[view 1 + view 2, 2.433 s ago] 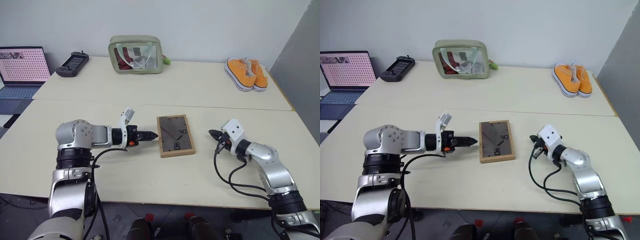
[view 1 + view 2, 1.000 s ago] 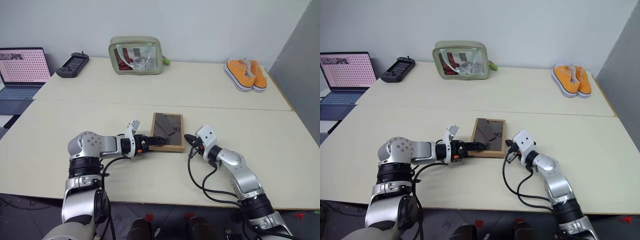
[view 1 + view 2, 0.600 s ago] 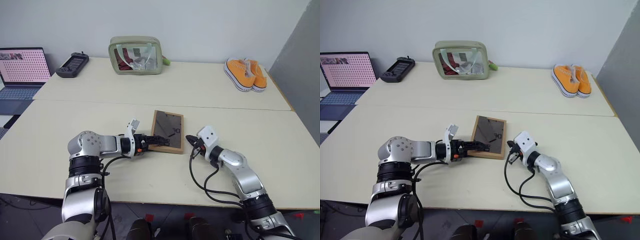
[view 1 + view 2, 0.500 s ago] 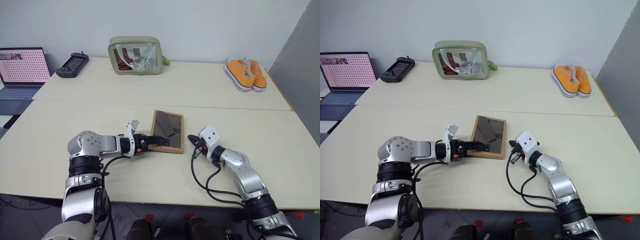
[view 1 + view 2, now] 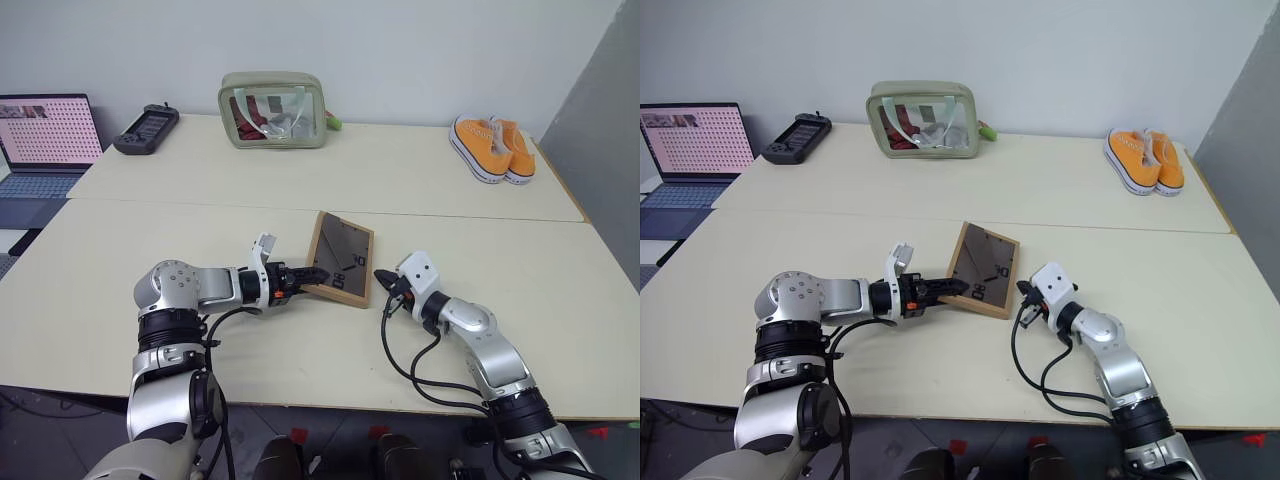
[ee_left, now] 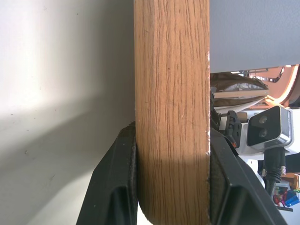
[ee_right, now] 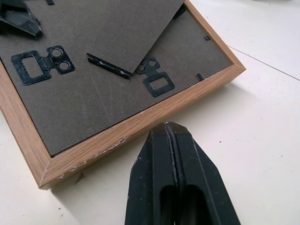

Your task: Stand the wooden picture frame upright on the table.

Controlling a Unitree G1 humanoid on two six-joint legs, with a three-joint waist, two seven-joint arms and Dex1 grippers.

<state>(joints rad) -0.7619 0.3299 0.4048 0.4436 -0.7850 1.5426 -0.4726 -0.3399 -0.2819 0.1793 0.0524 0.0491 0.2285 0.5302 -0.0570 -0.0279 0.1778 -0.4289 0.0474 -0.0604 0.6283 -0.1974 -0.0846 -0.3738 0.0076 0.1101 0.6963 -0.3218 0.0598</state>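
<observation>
Now the frame (image 5: 340, 258) sits near the middle of the table (image 5: 300, 160), tipped up on one side with its dark grey back facing up. Its left edge is lifted off the table and its right edge is low, on or near the table. The left gripper (image 5: 312, 274) pinches that lifted edge, with one black finger (image 6: 115, 187) on each side of the light wood. On the grey back you can see the fold-out stand and two small black metal hooks (image 7: 158, 83). The right gripper (image 5: 381, 279) is just beside the frame's right edge, with its two fingers (image 7: 161, 173) pressed tight together and nothing between them. Its tips point at the wooden edge, very close to it, and I cannot tell if they touch. A black cable (image 5: 400, 360) loops over the table beside the right arm. Far back on the table stands a green see-through pouch (image 5: 272, 108). A pair of orange shoes (image 5: 490, 146) lies at the far right. A black controller (image 5: 146, 128) lies at the far left. A laptop (image 5: 45, 140) with its screen lit sits off the table's left side.
</observation>
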